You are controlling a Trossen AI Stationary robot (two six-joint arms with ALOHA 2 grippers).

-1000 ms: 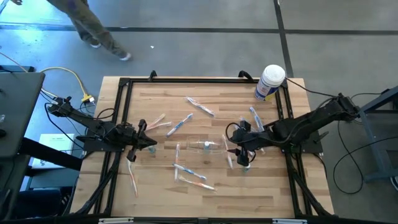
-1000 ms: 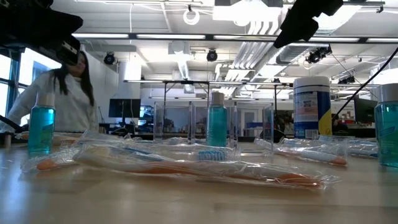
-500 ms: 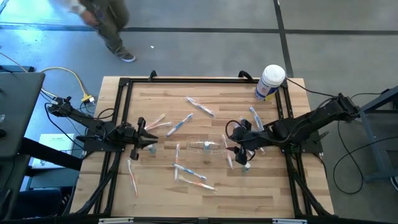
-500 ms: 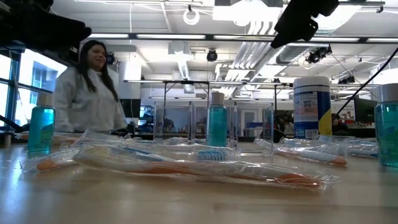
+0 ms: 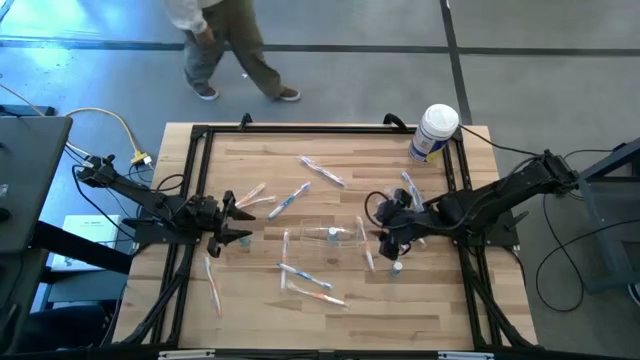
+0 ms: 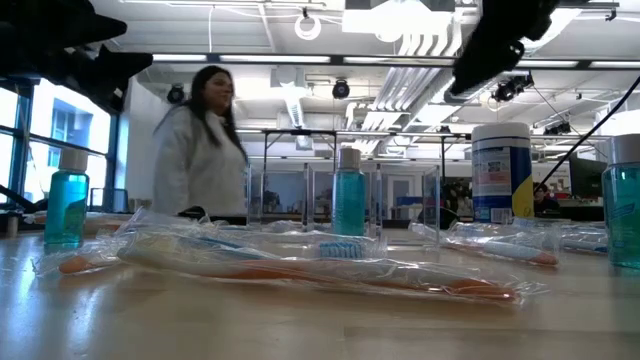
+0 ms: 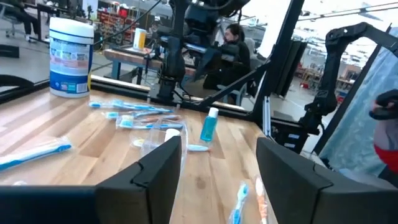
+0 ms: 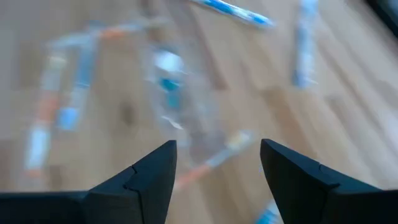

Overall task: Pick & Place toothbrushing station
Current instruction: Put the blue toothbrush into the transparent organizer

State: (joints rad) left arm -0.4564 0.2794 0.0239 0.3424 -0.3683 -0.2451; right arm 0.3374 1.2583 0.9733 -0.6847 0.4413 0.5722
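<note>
The toothbrushing station [image 5: 318, 236], a faint clear plastic holder with a small blue bottle [image 5: 333, 235] in it, stands mid-table; it also shows in the low view [image 6: 300, 195] and the right wrist view [image 8: 186, 112]. My right gripper [image 5: 379, 239] hovers open just right of it, slanting down, its fingers [image 8: 149, 174] apart over a wrapped toothbrush. My left gripper [image 5: 238, 224] stands open and level at the table's left, with nothing between its fingers [image 7: 165, 162]. A small blue bottle [image 6: 65, 205] stands upright near it.
Wrapped toothbrushes [image 5: 305, 283] lie scattered around the holder. A white canister with a blue label [image 5: 434, 131] stands at the far right corner. Another small bottle [image 5: 397, 267] stands below my right gripper. A person [image 6: 205, 140] walks beyond the far edge.
My left gripper has opened in place, its fingertips now spread apart. My right gripper has tipped and turned a little above the holder's right end. The person behind the table has walked toward the right.
</note>
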